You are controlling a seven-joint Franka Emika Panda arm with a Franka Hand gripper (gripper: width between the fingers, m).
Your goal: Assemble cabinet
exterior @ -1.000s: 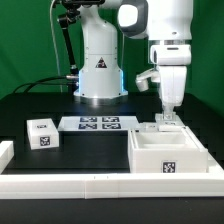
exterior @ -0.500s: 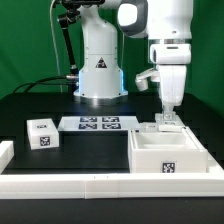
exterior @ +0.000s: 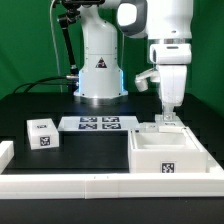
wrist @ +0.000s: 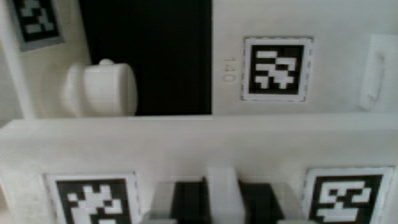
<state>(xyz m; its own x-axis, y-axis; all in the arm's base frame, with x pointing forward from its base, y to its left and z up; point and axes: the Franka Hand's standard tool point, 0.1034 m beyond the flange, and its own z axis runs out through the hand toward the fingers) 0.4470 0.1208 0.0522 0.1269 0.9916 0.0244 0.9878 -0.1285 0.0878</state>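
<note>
Entry: the black desk (exterior: pixel 25 110) is carrying everything. The white Franka arm (exterior: pixel 100 60) is standing at the back, its forearm reaching down on the exterior view's right. The cabinet (exterior: pixel 168 160), a large white boxy open-topped plastic body with a black-and-white square tag on its front face, is sitting at the desk's front on the exterior view's right. The marker board (exterior: pixel 100 124), thin, flat and white, is lying just in front of the arm's base. A small white tagged cube (exterior: pixel 42 133) is sitting apart, toward the exterior view's left. The gripper (exterior: pixel 167 121) is hanging low over the cabinet's rear edge. In the wrist view the fingers (wrist: pixel 187 200) are showing as two dark bars set close together with a white plastic strip between them. They are pinching it.
</note>
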